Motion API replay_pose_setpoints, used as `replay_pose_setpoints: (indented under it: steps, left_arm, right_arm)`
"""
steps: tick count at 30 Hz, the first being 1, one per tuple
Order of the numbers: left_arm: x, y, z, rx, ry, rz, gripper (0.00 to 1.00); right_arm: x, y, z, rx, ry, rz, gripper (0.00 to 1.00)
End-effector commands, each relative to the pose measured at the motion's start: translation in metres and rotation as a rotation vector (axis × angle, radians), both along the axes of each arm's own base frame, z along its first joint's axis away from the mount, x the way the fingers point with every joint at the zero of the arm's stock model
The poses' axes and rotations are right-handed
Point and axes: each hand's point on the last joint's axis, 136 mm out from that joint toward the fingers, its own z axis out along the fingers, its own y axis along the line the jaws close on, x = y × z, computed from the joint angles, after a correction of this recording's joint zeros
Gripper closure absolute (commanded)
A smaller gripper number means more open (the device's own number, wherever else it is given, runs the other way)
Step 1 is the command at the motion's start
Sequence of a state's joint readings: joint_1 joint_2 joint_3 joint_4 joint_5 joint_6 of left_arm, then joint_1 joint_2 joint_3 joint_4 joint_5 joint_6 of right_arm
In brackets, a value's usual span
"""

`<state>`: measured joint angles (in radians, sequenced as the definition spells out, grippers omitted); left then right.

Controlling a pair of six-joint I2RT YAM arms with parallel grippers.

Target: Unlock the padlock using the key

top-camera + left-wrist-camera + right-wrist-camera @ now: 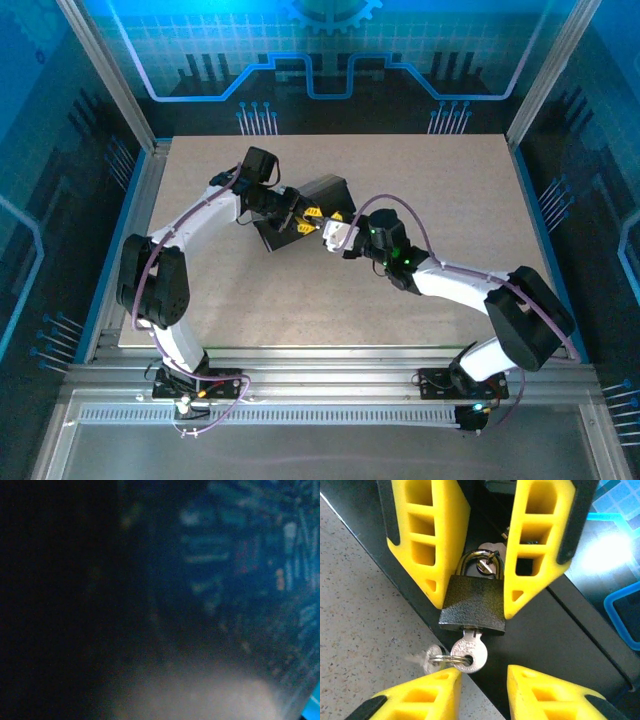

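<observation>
Dark box [555,630]; padlock [472,605] shackle-up, key [472,652] below

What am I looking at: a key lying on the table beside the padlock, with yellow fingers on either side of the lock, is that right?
Not quite: the key sits pushed into the bottom of the padlock, not on the table beside it, as the right wrist view shows. The yellow fingers do stand either side of the lock.
</observation>
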<state>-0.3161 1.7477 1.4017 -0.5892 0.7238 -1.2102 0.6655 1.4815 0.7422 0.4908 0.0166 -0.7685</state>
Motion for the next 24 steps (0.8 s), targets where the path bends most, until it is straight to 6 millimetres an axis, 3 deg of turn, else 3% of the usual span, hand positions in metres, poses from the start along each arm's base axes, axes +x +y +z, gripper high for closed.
replay_pose_setpoints:
  steps: [1,7,12,17,24]
  left_arm:
    - [-0.008,-0.011,0.014,-0.083,0.026,-0.025,1.0]
    - [-0.008,-0.011,0.014,-0.086,0.024,-0.021,1.0]
    - [-0.008,-0.01,0.015,-0.088,0.02,-0.017,1.0]
    - [-0.009,-0.008,0.012,-0.081,0.031,-0.013,1.0]
    - [-0.011,-0.003,0.004,-0.043,0.083,-0.026,1.0]
  right_arm:
    - [-0.012,0.029,0.025,0.053,-0.098,0.092,0.68]
    - [-0.013,0.033,0.027,0.056,-0.124,0.089,0.69]
    - [-0.01,0.031,0.016,0.021,-0.096,0.083,0.71]
    - [-0.017,0.014,0.015,0.017,-0.061,0.075,0.63]
    - [-0.024,-0.01,0.02,-0.006,-0.046,0.046,0.63]
